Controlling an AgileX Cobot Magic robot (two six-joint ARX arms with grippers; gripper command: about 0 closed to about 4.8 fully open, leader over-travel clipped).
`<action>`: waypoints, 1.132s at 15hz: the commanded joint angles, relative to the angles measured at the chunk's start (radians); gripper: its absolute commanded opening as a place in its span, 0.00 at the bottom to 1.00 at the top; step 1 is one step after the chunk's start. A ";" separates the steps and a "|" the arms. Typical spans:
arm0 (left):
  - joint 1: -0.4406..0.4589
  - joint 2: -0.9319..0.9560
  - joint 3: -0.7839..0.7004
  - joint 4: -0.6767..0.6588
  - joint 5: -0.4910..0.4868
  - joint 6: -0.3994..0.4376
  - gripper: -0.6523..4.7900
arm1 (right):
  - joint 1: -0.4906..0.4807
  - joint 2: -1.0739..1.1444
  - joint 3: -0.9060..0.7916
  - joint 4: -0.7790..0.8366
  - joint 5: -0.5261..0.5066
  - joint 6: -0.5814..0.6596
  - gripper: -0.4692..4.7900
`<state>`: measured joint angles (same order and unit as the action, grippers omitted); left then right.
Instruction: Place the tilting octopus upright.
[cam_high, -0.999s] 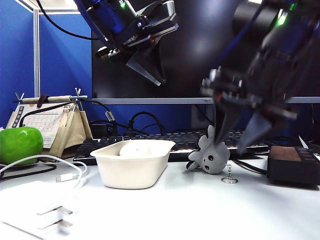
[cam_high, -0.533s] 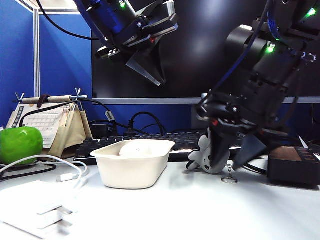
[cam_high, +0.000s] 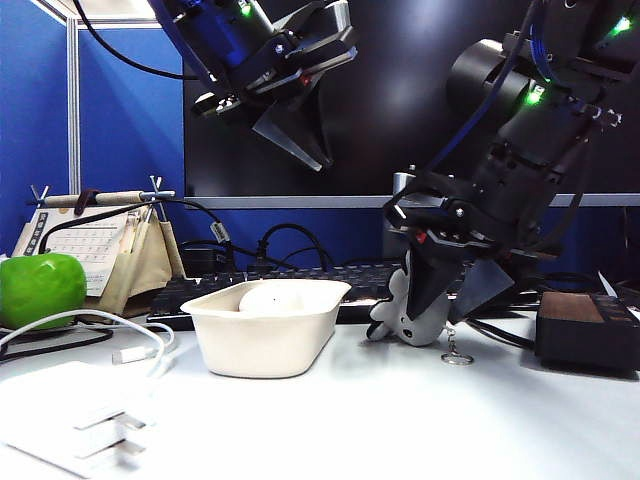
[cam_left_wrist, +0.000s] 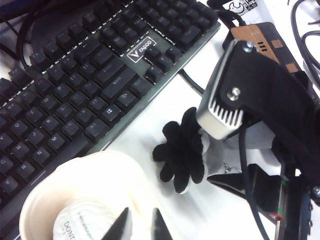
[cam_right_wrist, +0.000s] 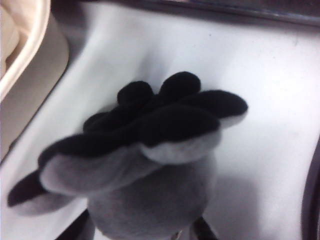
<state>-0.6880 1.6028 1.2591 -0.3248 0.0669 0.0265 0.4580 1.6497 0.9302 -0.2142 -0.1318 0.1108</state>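
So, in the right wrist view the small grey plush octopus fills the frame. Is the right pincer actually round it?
Observer: In the exterior view the right pincer is low at the table, its fingers either side of the octopus, open rather than clamped.
Operator: Is the toy upright?
Observer: No, it leans sideways on the white table, just in front of the black keyboard.
Operator: And the left pincer?
Observer: The left pincer hangs high above the white plastic tray, holding nothing.
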 joint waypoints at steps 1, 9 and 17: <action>0.000 -0.005 0.005 0.020 -0.003 0.003 0.23 | 0.000 -0.003 0.007 0.014 -0.001 -0.008 0.50; 0.000 -0.005 0.005 0.019 -0.002 0.003 0.23 | 0.000 -0.003 0.007 0.037 -0.027 -0.066 0.08; 0.000 -0.005 0.004 0.019 -0.003 0.003 0.23 | 0.000 -0.063 0.007 -0.020 -0.016 -0.067 0.08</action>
<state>-0.6876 1.6028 1.2591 -0.3176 0.0669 0.0265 0.4583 1.6077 0.9337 -0.2340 -0.1513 0.0463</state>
